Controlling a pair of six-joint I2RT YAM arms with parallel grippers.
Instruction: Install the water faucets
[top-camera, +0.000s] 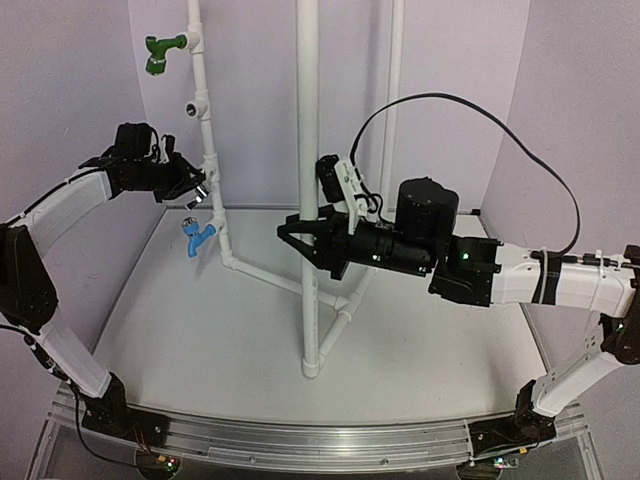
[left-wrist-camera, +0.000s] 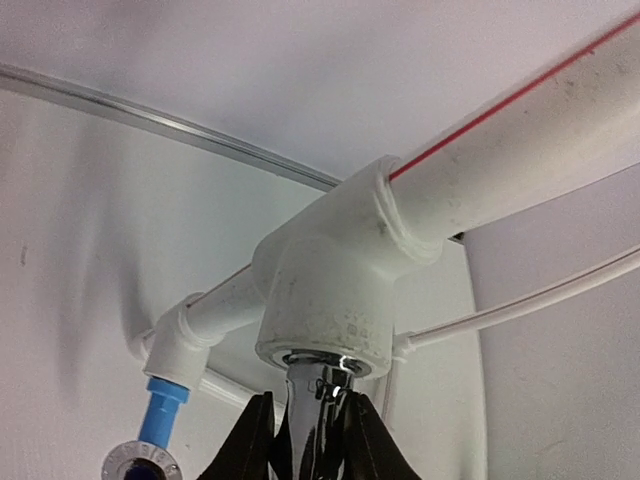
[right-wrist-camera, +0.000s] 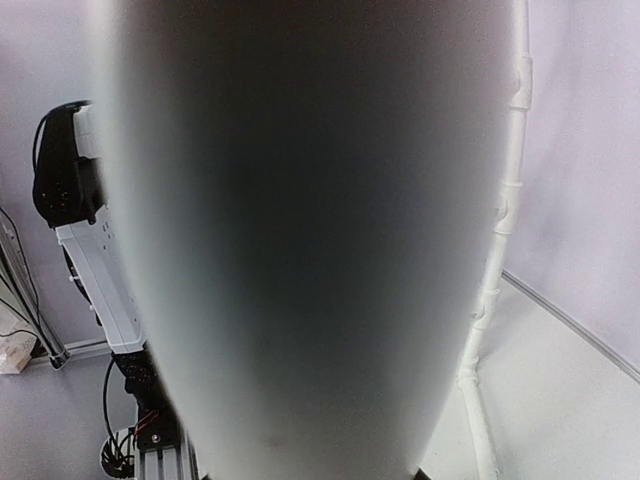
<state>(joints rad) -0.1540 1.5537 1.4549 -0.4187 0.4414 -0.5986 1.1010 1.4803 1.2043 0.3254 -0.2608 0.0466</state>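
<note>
- Left arm reaches in from the left edge, with the left pincer (top-camera: 192, 190) up against the slanting pipe run (top-camera: 208, 140) at the back left.
- Left pincer state: closed together on the chrome faucet (left-wrist-camera: 318, 425), one black finger (left-wrist-camera: 250, 445) on each side of its shiny body.
- Chrome faucet position: its top end sits in the mouth of a white tee fitting (left-wrist-camera: 325, 290). How deep the thread has gone cannot be seen.
- Green faucet (top-camera: 160, 52): mounted at the top of the same pipe run, well above the pincer, spout pointing down.
- A second tee (top-camera: 195, 105) sits between the green faucet and the pincer, its round port facing out.
- Blue faucet (top-camera: 197, 238): mounted just below the chrome one on the same run, above the white worktop (top-camera: 200, 350). The left wrist view shows its blue stub entering a white fitting.
- Central upright pipe (top-camera: 308, 120) stands on the worktop, mid-scene.
- Right pincer (top-camera: 300, 243): clamped on the central upright pipe about halfway up. The right wrist view is almost filled by that pipe, blurred.
- Black cable (top-camera: 480, 110) arcs over the right arm.
</note>
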